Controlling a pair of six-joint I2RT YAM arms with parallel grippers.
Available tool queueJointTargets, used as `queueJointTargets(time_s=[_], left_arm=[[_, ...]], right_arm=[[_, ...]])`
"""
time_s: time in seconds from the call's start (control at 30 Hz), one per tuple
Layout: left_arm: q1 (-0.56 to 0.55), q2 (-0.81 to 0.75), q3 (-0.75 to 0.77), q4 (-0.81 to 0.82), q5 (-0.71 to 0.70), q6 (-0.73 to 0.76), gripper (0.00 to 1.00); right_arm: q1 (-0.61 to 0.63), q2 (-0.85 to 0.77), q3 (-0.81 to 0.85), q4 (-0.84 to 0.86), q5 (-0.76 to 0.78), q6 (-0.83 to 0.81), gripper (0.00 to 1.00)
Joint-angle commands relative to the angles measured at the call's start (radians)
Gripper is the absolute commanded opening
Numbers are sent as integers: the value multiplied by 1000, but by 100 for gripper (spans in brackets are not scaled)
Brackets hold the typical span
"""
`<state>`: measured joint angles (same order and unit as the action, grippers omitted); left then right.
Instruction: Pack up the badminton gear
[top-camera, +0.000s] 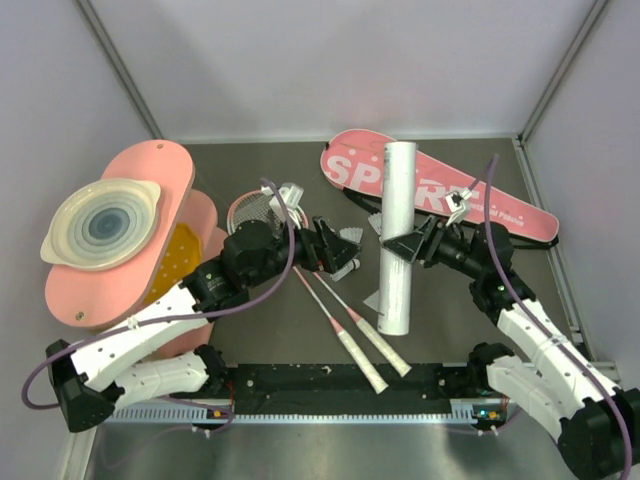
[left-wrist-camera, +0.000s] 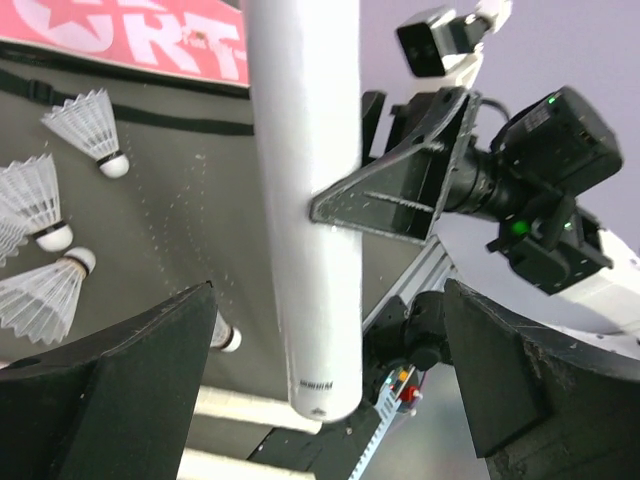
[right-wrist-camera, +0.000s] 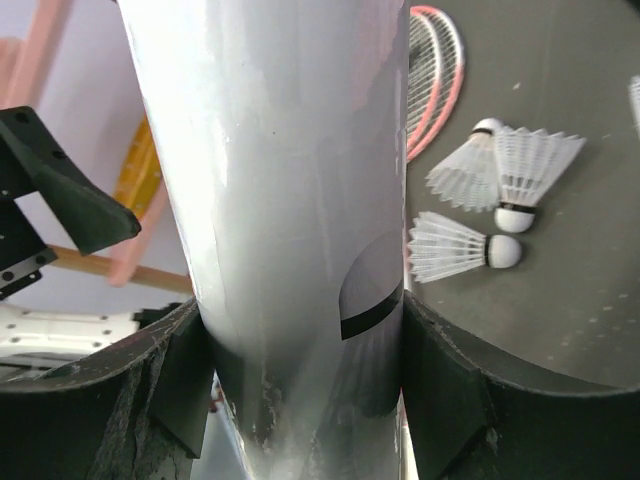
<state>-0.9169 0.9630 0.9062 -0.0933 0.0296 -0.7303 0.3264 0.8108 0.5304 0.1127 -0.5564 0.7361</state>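
The right gripper (top-camera: 415, 243) is clamped around the middle of the long white tube (top-camera: 398, 200), whose far end crosses over the pink SPORT bag (top-camera: 505, 205) at the far right. The left gripper (top-camera: 335, 250) stands wide and empty beside loose shuttlecocks (left-wrist-camera: 95, 122) mid-table. Two rackets (top-camera: 348, 322) lie there, handles pointing near.

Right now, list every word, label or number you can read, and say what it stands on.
"SP" and "RT", big white letters on the pink bag; the white tube covers the middle.
Small white line on the bag's narrow end: too blurred to read.
Tiny print near the tube's lower end: too small to read.
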Motion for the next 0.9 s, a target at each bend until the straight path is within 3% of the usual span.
queueJointTargets(time_s=[0.0,0.13,0.33,0.47,0.57,0.73,0.87], left_arm=[[6,42,94,76,3,-30,98],[18,94,146,58,9,-75,98],[32,193,237,52,55,-119,98],[35,240,302,-11,35,-132,98],[35,234,297,-5,15,-142,98],[35,238,295,-40,-66,-191,98],[35,299,373,-166,-102,-225,98]], right_arm=[[7,18,11,236,-94,234,45],[8,24,-67,510,-148,339,47],[8,88,-82,596,-155,543,46],[8,129,-104,604,-132,783,45],[7,128,-124,587,-108,876,46],[8,88,-97,452,-65,867,47],[7,82,-63,357,-48,815,48]])
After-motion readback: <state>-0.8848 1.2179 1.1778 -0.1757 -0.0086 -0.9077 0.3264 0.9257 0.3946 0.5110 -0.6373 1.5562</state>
